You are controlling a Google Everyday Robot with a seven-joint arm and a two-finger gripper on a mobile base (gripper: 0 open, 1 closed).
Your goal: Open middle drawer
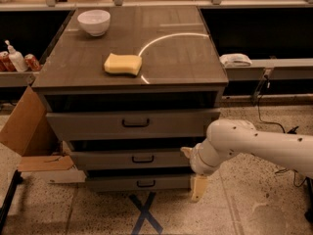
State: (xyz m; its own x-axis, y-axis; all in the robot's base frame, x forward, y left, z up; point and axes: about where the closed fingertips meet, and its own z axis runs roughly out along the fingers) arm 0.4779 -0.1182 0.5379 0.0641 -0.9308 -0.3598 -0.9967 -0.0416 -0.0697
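The middle drawer [110, 159], a grey-brown front with a small black bar handle [143, 158] at its centre, sits between the taller top drawer [88, 125] and the slim bottom drawer [112, 183] of a low cabinet [171, 58]. A dark gap shows above its front. My gripper [194, 176] hangs at the right end of that drawer front, low and close to the cabinet's right corner, with a cream-coloured part pointing down past the bottom drawer. The handle lies to the gripper's left, apart from it, with nothing between the two. The gripper is open. The white arm [264, 143] reaches in from the right edge of the view. On the cabinet top rest a yellow sponge [122, 64] near the middle and a white bowl [94, 22] at the back left. A cardboard box [27, 131] leans against the cabinet's left side, and a blue tape cross [145, 213] marks the floor in front
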